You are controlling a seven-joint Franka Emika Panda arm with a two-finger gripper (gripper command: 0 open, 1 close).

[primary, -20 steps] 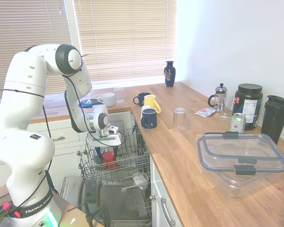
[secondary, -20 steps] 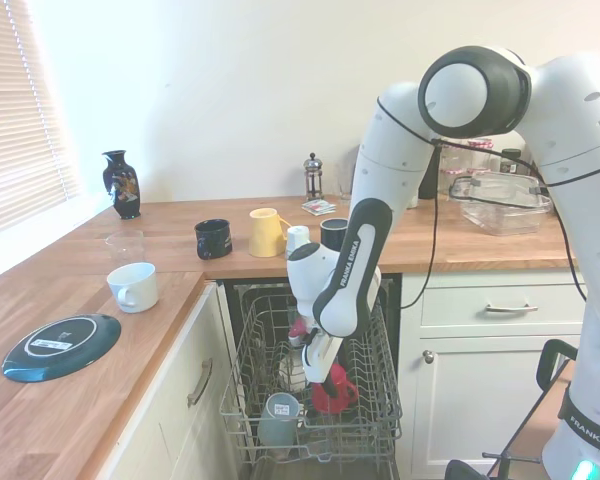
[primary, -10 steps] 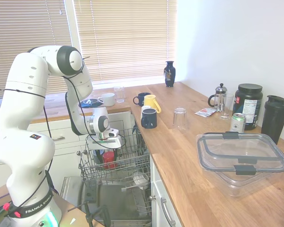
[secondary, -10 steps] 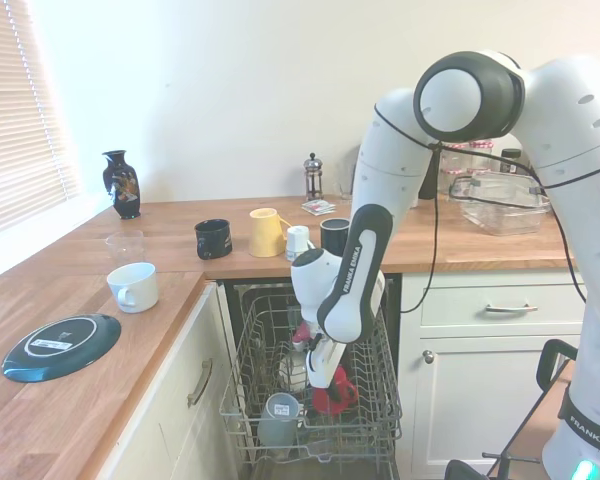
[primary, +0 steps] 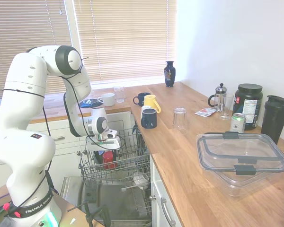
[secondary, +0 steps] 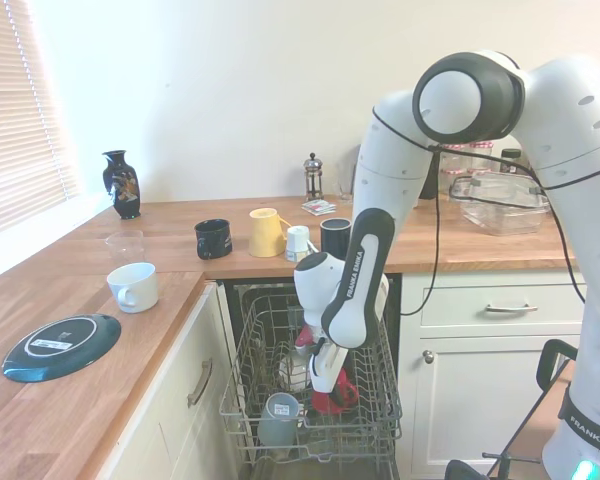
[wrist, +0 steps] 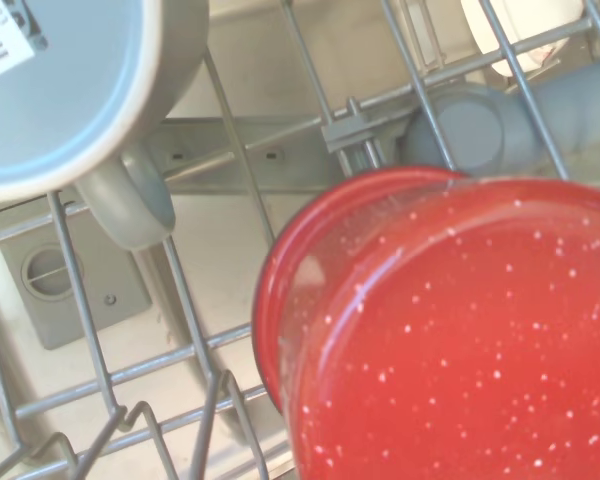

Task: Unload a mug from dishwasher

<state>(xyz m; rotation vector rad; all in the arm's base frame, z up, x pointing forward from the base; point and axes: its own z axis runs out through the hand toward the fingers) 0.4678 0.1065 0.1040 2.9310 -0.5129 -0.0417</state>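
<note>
The room is a kitchen with white walls, window blinds and a wooden counter [primary: 189, 156] over white cabinet fronts. The white arm [primary: 33, 94] carries the words "FRANKA EMIKA" on its base and forearm. The dishwasher [secondary: 315, 400] stands open under the counter, with its grey wire rack pulled out. On the counter to the right in the first exterior view are a clear plastic box [primary: 241, 158], a black tub [primary: 248, 105] with a printed label too small to read, and a can [primary: 237, 122]. The gripper [secondary: 323, 385] is low in the rack at the red mug [secondary: 335, 397]; its fingers are parted, not clamped. Compared with half a second ago, the wrist sits slightly more to the right in the second exterior view. A grey mug [wrist: 70, 90] beside it has a barcode sticker.
</note>
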